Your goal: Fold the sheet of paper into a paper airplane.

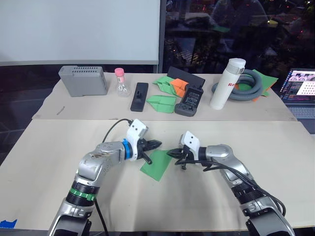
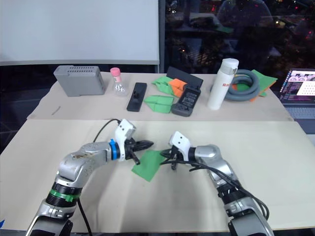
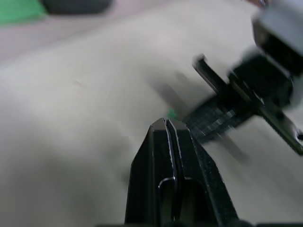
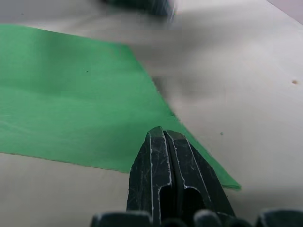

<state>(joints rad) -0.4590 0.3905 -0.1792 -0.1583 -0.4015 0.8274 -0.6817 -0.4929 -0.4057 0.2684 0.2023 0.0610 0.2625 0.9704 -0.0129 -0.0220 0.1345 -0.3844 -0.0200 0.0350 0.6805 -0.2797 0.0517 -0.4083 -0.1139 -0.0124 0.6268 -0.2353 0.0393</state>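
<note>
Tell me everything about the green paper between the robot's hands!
The sheet of paper is thin, bright green and smooth, lying flat on the tan table with one corner pointing toward the robot. It is already folded. The left gripper is shut near its far corner, and the right gripper, also shut, sits at its right edge.

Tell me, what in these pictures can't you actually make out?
- Left eye view: the sheet of paper corner by the right tool lies under that tool's fingers, so any crease there is hidden.
- Left wrist view: the right tool is smeared by blur.
- Left eye view: the laptop is cut off by the picture's edge; its screen text is too small to read.
</note>
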